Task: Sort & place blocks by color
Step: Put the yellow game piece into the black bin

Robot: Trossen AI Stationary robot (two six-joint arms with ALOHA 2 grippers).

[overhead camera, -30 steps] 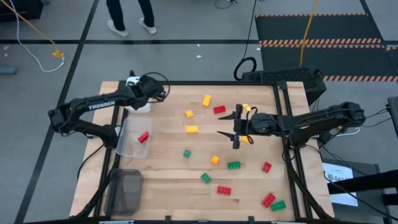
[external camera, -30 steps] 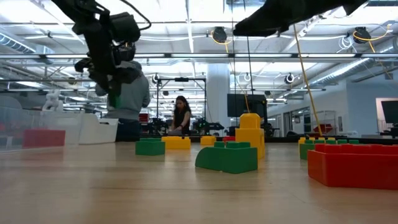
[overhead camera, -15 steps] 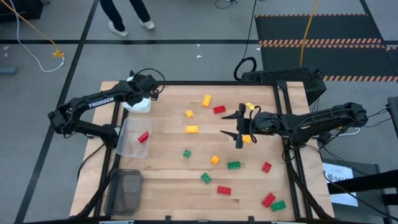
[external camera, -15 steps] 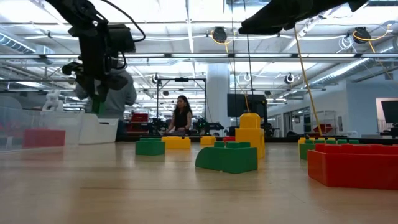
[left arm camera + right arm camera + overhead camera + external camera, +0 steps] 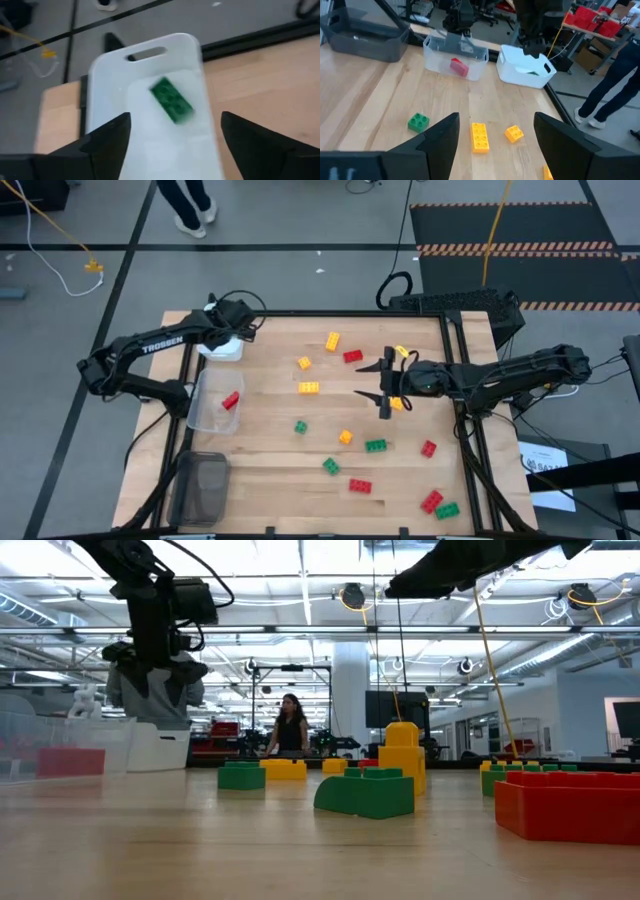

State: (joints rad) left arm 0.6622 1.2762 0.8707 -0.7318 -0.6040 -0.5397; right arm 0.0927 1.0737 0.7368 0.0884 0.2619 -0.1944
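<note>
My left gripper [image 5: 175, 125] [image 5: 240, 330] hangs open over the white tray [image 5: 150, 65] [image 5: 222, 348] at the table's far left corner. A green block [image 5: 172, 100] shows blurred inside the tray's outline, below the fingers and clear of them. Whether it rests on the tray's floor I cannot tell. My right gripper [image 5: 378, 383] [image 5: 497, 145] hovers open above the table's middle right, holding nothing. Two yellow blocks [image 5: 397, 352] [image 5: 397, 404] lie close to it. Red, green and yellow blocks [image 5: 345, 437] lie scattered on the wood, most of them flat.
A clear tray [image 5: 213, 420] holding one red block [image 5: 231, 400] stands at the left edge, with a dark tray [image 5: 202, 485] nearer the front. A person's legs [image 5: 190, 205] show beyond the far edge. Bare wood lies between the trays and the scattered blocks.
My left gripper has swung a little toward the table's left edge, over the white tray. It has opened and let go of the green block it held at its fingertips, and the block has dropped into the tray's outline. My right arm has kept still.
</note>
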